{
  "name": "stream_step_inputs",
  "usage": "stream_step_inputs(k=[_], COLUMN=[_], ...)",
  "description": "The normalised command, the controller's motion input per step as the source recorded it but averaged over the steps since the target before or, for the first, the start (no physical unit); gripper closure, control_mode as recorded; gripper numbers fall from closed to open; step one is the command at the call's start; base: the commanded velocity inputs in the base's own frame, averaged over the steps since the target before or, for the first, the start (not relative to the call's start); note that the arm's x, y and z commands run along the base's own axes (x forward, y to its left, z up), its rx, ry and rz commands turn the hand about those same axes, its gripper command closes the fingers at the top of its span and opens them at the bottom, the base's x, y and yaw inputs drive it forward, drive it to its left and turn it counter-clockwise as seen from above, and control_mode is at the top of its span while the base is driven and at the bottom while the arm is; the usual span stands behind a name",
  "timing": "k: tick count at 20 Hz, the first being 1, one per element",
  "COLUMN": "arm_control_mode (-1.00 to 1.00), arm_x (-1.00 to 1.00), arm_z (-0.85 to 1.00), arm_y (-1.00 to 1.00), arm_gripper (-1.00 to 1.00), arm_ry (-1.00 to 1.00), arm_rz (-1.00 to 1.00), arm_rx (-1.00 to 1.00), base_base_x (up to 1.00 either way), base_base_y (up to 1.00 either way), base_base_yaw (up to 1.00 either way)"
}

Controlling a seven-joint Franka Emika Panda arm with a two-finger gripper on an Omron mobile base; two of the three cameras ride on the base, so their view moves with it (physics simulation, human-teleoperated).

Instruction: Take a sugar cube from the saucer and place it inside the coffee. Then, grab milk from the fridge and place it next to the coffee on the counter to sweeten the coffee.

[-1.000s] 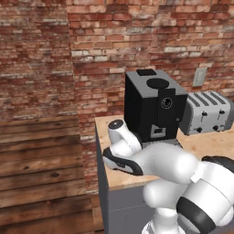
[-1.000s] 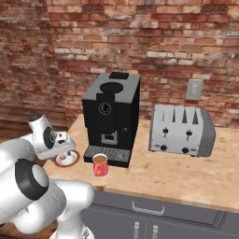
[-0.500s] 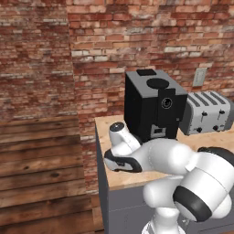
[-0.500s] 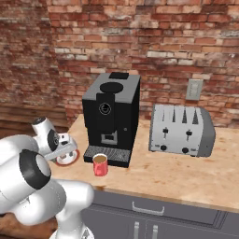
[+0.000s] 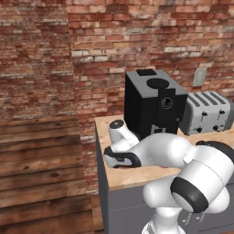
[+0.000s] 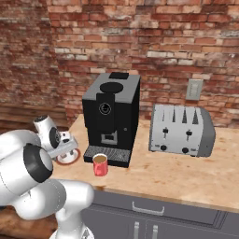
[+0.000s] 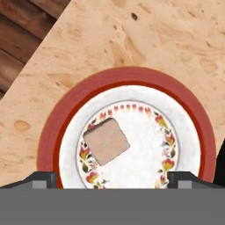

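Note:
The saucer point(image 7: 132, 88), white with a red-brown rim, lies on the counter point(image 7: 145, 35) directly under my hand. The sugar cube point(image 7: 106, 140), a small pale tan square, rests on it left of centre. My gripper point(image 7: 113, 179) is open and hovers just above the saucer, one fingertip at each side and the cube between and slightly ahead of them. In the right base view my gripper point(image 6: 70, 147) covers part of the saucer point(image 6: 68, 159), and the red mug of coffee point(image 6: 100, 164) stands just right of it. The milk and the fridge are out of view.
A big black coffee machine point(image 6: 112, 116) stands right behind the mug, and a silver toaster point(image 6: 181, 130) sits to its right. The counter's left edge point(image 5: 98, 137) is close to the saucer, with wooden floor below. A brick wall backs the counter.
The arm's elbow has swung forward and the hand has shifted slightly over the saucer. The jaws have stayed open.

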Motion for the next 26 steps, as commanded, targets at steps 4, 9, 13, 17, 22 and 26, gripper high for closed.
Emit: stream_step_inputs(k=[4, 9, 13, 17, 22, 26], arm_control_mode=[-1.0, -1.0, -1.0, -1.0, -1.0, -1.0], arm_x=[-0.03, -0.01, 0.0, 0.02, 0.08, 0.11], arm_z=[0.14, 0.07, -0.02, -0.04, 0.0, 0.0], arm_y=[0.0, 0.04, 0.0, 0.0, 0.01, 0.06], arm_gripper=[-1.0, -1.0, -1.0, -1.0, -1.0, -1.0], arm_ry=[0.0, 0.0, 0.02, 0.03, 0.04, 0.03], arm_rz=[0.01, 0.01, 0.03, 0.02, 0.03, 0.03], arm_rx=[0.0, 0.0, 0.0, 0.0, 0.0, 0.0], base_base_x=[0.0, 0.0, 0.0, 0.0, 0.0, 0.0], base_base_y=[0.0, 0.0, 0.0, 0.0, 0.0, 0.0], base_base_yaw=[0.0, 0.0, 0.0, 0.0, 0.0, 0.0])
